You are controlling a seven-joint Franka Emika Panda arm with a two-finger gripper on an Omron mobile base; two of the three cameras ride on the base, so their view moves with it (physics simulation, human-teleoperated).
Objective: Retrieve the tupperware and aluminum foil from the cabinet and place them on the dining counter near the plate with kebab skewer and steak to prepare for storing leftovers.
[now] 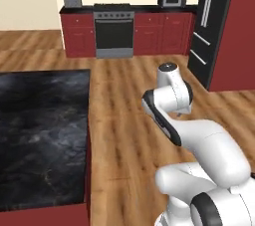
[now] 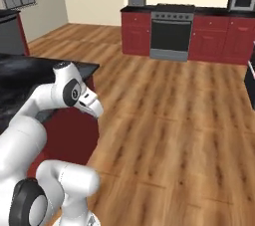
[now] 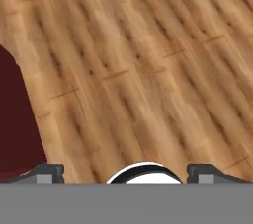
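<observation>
2 dark fingertips (image 3: pixel 48 171) of the end effector (image 3: pixel 126 172) stand wide apart, holding nothing, above bare wooden plank floor (image 3: pixel 148 70). Just beside it, at the hand view's left edge, lies the red base of the long glossy black marble-look bench (image 1: pixel 40 130).

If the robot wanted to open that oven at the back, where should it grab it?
Probably the silver handle bar across the top of the oven door. It is long, thin and lies level, so coming straight from the front seems best, with the open claw turned so one finger goes above the bar and one below, near its middle.
</observation>
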